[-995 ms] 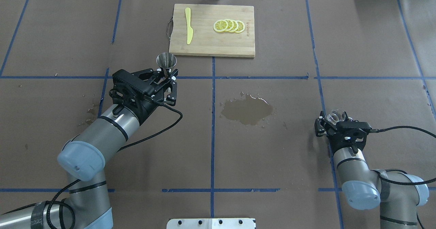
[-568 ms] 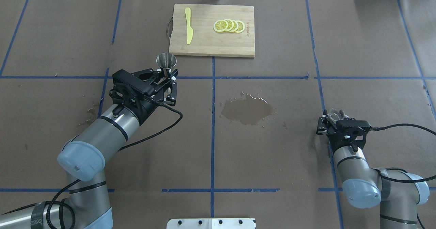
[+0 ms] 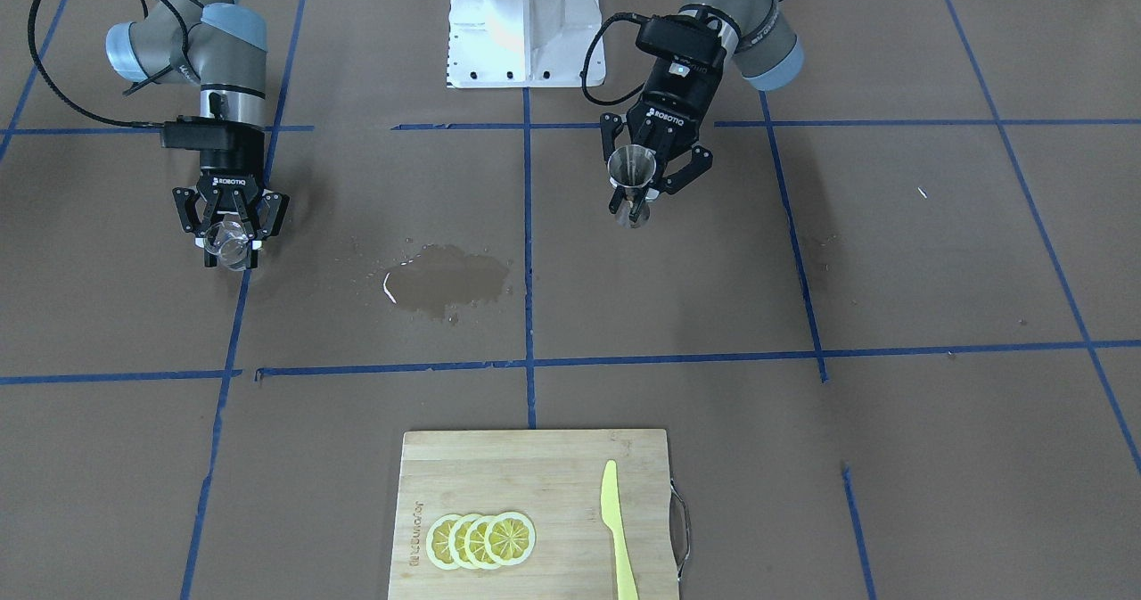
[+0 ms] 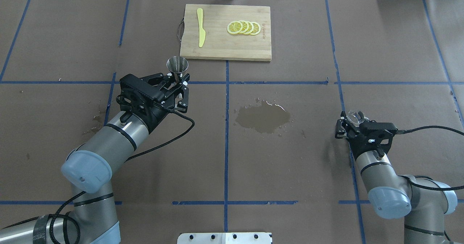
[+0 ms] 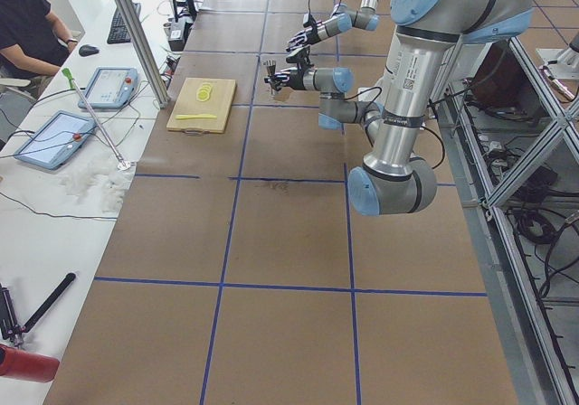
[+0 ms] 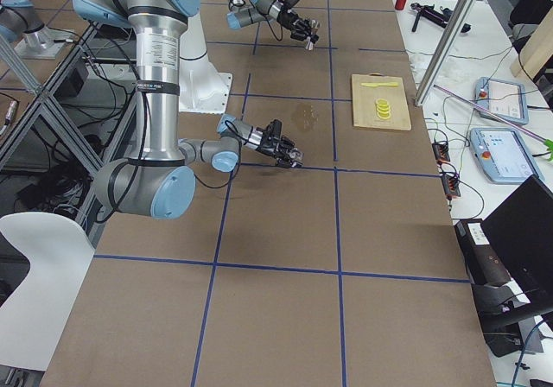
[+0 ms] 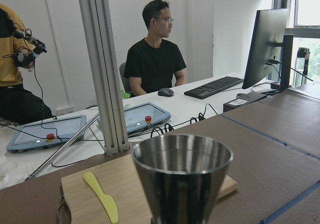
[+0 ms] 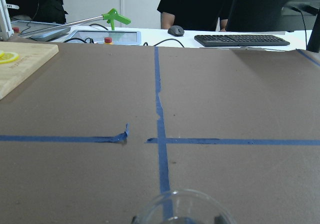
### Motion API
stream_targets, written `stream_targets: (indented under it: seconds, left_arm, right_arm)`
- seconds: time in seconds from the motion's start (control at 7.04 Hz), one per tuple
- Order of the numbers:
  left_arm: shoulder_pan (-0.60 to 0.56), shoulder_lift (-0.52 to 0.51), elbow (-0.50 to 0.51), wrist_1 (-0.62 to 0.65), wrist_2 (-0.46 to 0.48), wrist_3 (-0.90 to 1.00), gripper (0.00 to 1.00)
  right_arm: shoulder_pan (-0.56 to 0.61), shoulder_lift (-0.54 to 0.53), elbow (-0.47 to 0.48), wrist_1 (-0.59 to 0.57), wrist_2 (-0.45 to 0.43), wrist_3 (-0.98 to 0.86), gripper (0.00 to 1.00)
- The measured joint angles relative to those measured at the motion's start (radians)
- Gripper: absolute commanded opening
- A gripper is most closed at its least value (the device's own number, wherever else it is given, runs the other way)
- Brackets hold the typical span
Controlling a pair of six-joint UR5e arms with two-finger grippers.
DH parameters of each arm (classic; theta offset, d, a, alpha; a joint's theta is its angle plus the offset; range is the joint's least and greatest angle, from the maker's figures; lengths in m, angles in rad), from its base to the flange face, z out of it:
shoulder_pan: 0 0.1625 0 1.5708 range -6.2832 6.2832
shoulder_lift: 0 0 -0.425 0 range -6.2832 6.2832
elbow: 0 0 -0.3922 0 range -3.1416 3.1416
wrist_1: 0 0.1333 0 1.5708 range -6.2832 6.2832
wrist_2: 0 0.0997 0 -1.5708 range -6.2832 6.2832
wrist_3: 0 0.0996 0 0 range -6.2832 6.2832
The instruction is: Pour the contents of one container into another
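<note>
Overhead view of a counter (image 4: pixel 290 171) covered in brown paper and marked into squares with blue tape (image 4: pixel 226 146).

At centre left of the frame, the robot's left hand (image 4: pixel 178 81) reaches up and to the right. Its two fingers are pressed onto the narrow waist of a small steel jigger (image 4: pixel 177 67), which stands upright with its open cup on top. The jigger is just below the lower left corner of a wooden cutting board (image 4: pixel 217 46) at top centre. On the board lie a yellow plastic knife (image 4: pixel 200 27) on the left and a row of overlapping lemon slices (image 4: pixel 243 27) on the right.

In the middle of the frame, a dark wet patch (image 4: pixel 263 118) spreads on the paper, well apart from both hands.

At centre right, the right hand (image 4: pixel 353 122) sits low over the counter, on a blue tape line. Its fingers pinch a small clear glass tumbler (image 4: pixel 355 116) with rounded sides. Whether the tumbler rests on the counter cannot be told.

In the front-facing view the sides swap. The right hand (image 3: pixel 230 242) and tumbler (image 3: pixel 225 248) are at centre left, and the left hand (image 3: pixel 644 192) and jigger (image 3: pixel 632 170) are at upper centre.

In the left wrist view the jigger (image 7: pixel 182 179) fills the lower middle
</note>
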Motion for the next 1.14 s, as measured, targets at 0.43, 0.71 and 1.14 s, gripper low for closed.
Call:
stream_targets:
  seconds: [0.43, 0.71, 1.14]
  left_arm:
    - [0.009, -0.006, 0.009, 0.000, 0.000, -0.003, 0.00]
    - [0.023, -0.015, 0.051, -0.028, 0.001, -0.011, 0.00]
    - [0.050, -0.026, 0.099, -0.094, 0.000, -0.010, 0.00]
  right_arm:
    - [0.009, 0.126, 0.076, 0.001, 0.003, -0.224, 0.00]
    - [0.025, 0.187, 0.129, -0.001, 0.043, -0.382, 0.00]
    - [0.055, 0.272, 0.182, -0.043, 0.109, -0.476, 0.00]
